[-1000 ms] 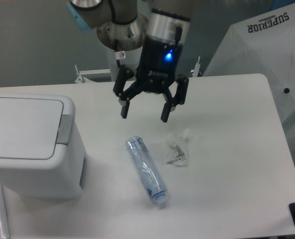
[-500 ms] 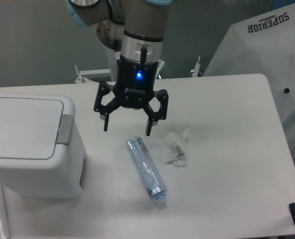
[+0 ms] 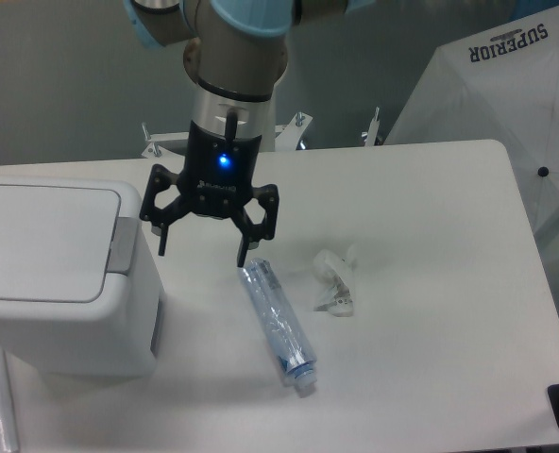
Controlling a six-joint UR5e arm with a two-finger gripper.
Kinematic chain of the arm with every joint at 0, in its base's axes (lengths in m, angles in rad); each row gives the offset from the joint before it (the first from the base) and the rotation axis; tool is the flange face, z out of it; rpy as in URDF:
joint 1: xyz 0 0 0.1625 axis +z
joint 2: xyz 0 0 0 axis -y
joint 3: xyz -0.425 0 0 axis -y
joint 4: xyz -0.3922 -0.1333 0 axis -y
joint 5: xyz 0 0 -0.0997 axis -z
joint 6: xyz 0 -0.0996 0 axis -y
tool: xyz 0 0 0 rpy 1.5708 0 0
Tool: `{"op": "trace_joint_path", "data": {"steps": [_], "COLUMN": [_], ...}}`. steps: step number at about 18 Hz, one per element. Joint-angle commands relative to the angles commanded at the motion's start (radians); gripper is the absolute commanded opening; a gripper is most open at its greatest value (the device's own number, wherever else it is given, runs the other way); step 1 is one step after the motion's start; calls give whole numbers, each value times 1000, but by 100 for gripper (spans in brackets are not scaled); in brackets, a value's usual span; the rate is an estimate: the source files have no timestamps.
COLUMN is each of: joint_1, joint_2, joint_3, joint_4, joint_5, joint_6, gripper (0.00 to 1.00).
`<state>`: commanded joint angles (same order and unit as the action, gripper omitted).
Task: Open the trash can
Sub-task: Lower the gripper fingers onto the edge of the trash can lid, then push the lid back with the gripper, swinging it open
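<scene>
"SUPERIOR" on white canopy (image 3: pixel 506 104)

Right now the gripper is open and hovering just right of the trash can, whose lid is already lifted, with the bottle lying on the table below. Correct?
Not quite. The camera view shows the trash can with its lid flat and closed, not lifted. The rest holds: the gripper is open just right of it, and the bottle lies on the table below.

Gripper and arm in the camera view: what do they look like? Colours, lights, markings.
The gripper is black, with two linkage-style fingers and a lit blue LED above small white lettering too blurred to read. Its wrist is a silver metal cylinder. The arm is grey with light-blue joint caps.
</scene>
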<state>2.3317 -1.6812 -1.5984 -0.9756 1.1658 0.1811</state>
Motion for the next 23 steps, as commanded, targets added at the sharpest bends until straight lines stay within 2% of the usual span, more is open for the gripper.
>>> {"op": "trace_joint_path", "data": {"steps": [11,23], "joint_1": [-23,-34], "joint_2": [-14,-32], "joint_3": [-3,-14], "joint_4": [14,26], "joint_5": [-2,-2], "joint_6": [-101,-107], "gripper": [100,100]}}
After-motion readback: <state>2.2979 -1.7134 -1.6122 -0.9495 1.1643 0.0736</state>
